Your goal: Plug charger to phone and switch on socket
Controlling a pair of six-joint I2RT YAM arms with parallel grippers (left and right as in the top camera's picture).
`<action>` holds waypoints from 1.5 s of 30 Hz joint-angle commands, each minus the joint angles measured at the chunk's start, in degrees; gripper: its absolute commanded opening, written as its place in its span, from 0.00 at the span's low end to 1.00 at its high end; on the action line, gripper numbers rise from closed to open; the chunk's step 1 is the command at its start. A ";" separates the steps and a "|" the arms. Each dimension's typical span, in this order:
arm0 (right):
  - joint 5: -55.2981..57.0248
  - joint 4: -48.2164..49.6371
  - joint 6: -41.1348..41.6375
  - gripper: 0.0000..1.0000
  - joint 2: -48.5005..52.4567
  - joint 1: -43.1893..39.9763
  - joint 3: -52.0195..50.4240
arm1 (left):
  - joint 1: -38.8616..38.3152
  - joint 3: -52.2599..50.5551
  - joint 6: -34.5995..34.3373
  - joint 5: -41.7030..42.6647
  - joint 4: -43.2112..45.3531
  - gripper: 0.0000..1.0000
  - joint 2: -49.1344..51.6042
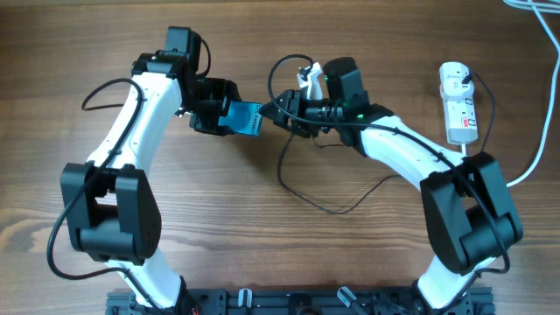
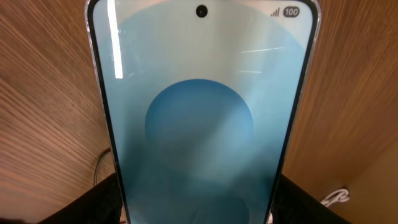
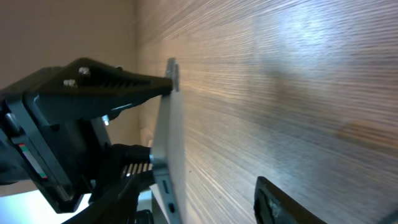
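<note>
While the left gripper (image 1: 226,117) clamps the phone (image 1: 245,119), square the open right gripper to the phone's free end before closing.
Phone's free end sits just beside the right gripper (image 1: 278,114); charger (image 1: 315,203) cable runs under it, tip hidden, those jaws are still open. Move slow, straight in.

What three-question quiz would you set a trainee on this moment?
1. True or false: the left gripper holds the phone.
2. Where is the socket? A) on the table, far right; B) between the two grippers; C) under the left arm.
3. Fill in: the phone's battery badge reads ___.
Key: 1 true; 2 A; 3 100.
</note>
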 commanded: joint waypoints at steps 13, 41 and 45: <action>8.81 -0.09 0.87 0.26 0.79 5.33 0.07 | -3.93 1.05 -1.01 3.08 -0.02 0.04 -1.92; 10.08 0.22 1.05 0.04 0.79 5.64 0.07 | -3.98 1.03 -2.67 6.45 -0.24 0.16 -1.92; 10.08 0.39 1.05 0.04 0.79 5.64 0.07 | -3.98 1.05 -2.67 6.45 -0.22 0.38 -1.92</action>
